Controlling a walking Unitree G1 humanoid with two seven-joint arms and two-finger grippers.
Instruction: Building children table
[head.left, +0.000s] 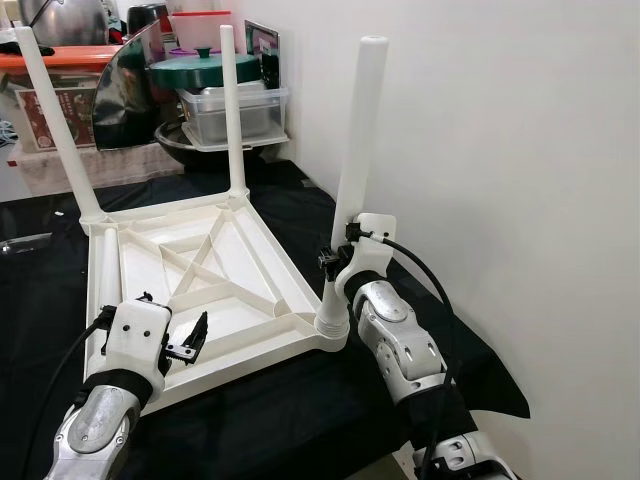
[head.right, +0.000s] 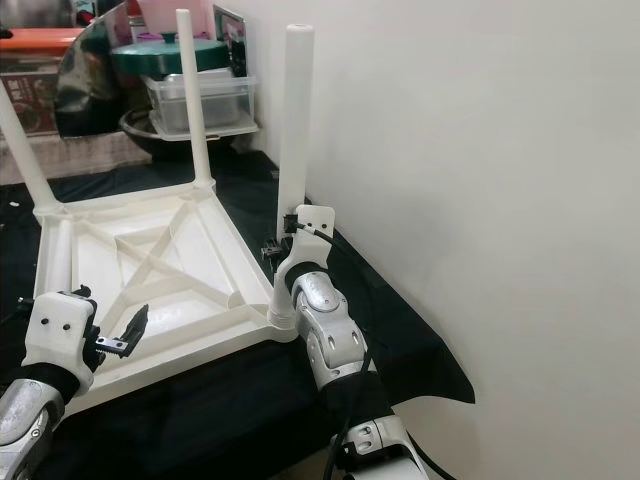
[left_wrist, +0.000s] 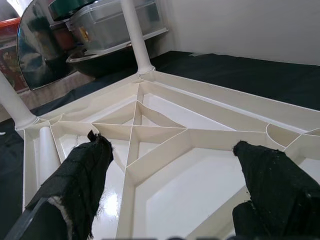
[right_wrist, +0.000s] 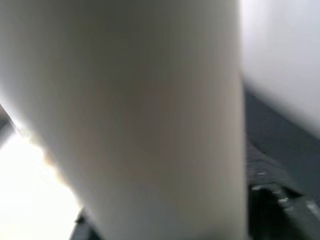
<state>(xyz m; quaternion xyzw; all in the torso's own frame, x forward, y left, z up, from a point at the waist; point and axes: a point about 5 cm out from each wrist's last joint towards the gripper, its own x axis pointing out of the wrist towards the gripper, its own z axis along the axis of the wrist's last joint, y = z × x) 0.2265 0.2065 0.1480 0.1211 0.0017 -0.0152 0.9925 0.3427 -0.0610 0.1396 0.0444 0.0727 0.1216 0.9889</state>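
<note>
**Three legs up on an overturned children's table, right gripper at the third**

Three white legs stand upright from a white plastic tabletop (head.left: 200, 290) that lies upside down on a black cloth (head.left: 290, 400), its ribbed underside facing up. The right gripper (head.left: 338, 262) is pressed against the nearest leg (head.left: 355, 150) at its lower part, just above the corner socket (head.left: 332, 333) where that leg meets the tabletop. In the right wrist view the leg is so close that it is a pale blur, and whether the fingers are clamped around it or merely beside it cannot be told.

The left gripper (head.left: 192, 338) hovers over the near edge of the tabletop with its two black fingers (left_wrist: 82, 185) spread wide apart and holding nothing. Ahead of it lie the crossing ribs of the underside; beyond those, at the far corners, rise the other two legs (head.left: 232, 110), one ahead of it and one (head.left: 55, 120) off to its left.

A plain white wall (head.left: 520, 180) runs close beside the right gripper on its outer side, leaving only a narrow strip of cloth between the tabletop's edge and the wall. The cloth's edge drops off just behind the right arm. Past the far legs, clutter crowds the far edge: a clear plastic box (head.left: 232, 112) on a dark bowl, with a green lid (head.left: 205, 68) on top. More open cloth lies to the left gripper's left.
</note>
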